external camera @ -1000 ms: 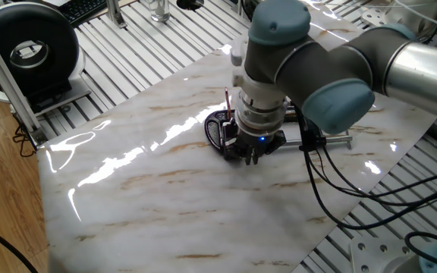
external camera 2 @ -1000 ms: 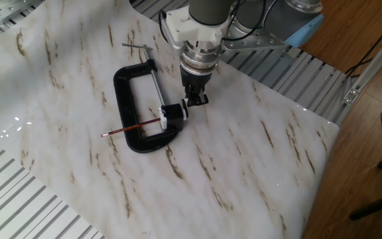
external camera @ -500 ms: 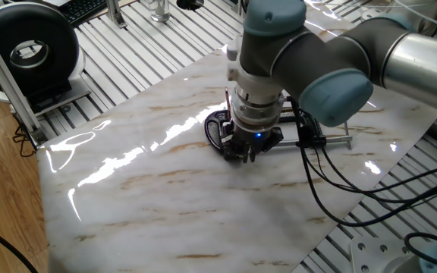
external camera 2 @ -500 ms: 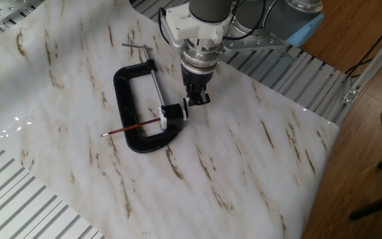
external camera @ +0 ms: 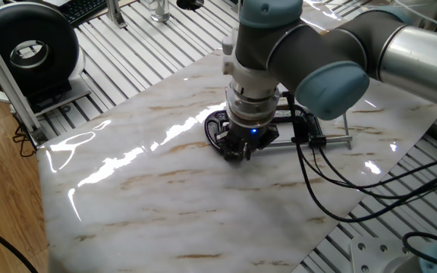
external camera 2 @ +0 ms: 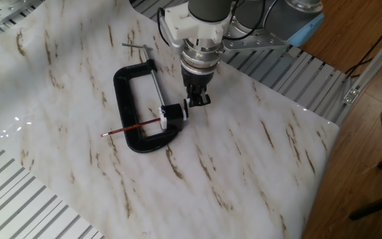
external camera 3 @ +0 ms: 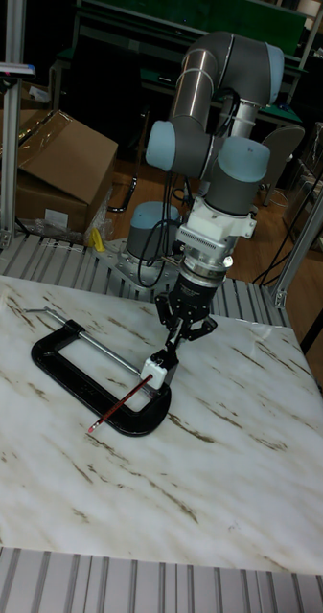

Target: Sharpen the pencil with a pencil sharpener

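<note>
Arm has swung slightly left over the clamp (external camera 2: 132, 106) | pencil (external camera 2: 130, 127) lies across clamp's lower arm, tip in pencil sharpener (external camera 2: 172, 115) | gripper (external camera 2: 195, 101) just beside sharpener, grip state unclear, fingertips hard to read.

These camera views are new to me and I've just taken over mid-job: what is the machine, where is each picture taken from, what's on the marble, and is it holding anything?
It is one robot arm with a two-finger gripper. Two side cameras look down at the marble table from neighbouring sides; the tall picture looks at it from the front, at a lower angle.

On the table lies a black C-clamp, its silver screw rod pressing on the pencil sharpener, a small black block with white parts. The pencil, thin and dark red, sticks out of the sharpener across the clamp's frame.

The gripper hangs right at the sharpener's white end. Whether its fingers grip it, I cannot tell.
</note>
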### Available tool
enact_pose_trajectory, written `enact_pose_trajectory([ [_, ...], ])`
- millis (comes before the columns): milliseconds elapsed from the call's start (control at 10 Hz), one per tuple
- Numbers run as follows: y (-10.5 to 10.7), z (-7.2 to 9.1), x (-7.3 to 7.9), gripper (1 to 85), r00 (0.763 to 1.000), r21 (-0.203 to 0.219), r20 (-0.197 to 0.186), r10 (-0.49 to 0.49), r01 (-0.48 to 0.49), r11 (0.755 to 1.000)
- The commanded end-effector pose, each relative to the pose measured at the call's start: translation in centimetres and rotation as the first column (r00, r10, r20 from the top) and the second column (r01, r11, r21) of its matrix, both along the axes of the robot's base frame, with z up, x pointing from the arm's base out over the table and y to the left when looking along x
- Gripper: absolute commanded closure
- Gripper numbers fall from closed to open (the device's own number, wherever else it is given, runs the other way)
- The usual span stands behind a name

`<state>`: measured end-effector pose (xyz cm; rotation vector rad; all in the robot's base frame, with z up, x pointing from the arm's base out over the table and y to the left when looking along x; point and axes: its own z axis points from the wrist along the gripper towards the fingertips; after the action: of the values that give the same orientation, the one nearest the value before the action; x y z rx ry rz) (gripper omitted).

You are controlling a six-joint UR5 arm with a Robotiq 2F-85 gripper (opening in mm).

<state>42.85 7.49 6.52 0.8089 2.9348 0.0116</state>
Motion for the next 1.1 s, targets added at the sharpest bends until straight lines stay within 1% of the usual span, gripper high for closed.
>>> enact_pose_trajectory([
  [0, 1.0, 0.7, 1.0, 84.7, 1.000, 0.028, 0.020, -0.006, 0.005, 1.000],
  [100, 1.3, 0.9, 1.4, 84.7, 0.999, 0.036, 0.032, -0.006, 0.005, 0.999],
  [300, 2.3, 1.1, 2.0, 84.7, 0.999, 0.048, 0.042, -0.007, 0.005, 0.999],
  [500, 3.1, 0.9, 2.6, 84.7, 0.999, 0.052, 0.051, -0.007, 0.004, 0.999],
  [700, 3.2, 0.6, 3.1, 84.7, 0.998, 0.058, 0.061, -0.008, 0.004, 0.998],
  [900, 3.3, 0.3, 3.9, 84.7, 0.996, 0.073, 0.086, -0.010, 0.003, 0.997],
  [1000, 3.3, 0.2, 4.0, 84.7, 0.996, 0.076, 0.092, -0.010, 0.003, 0.997],
])
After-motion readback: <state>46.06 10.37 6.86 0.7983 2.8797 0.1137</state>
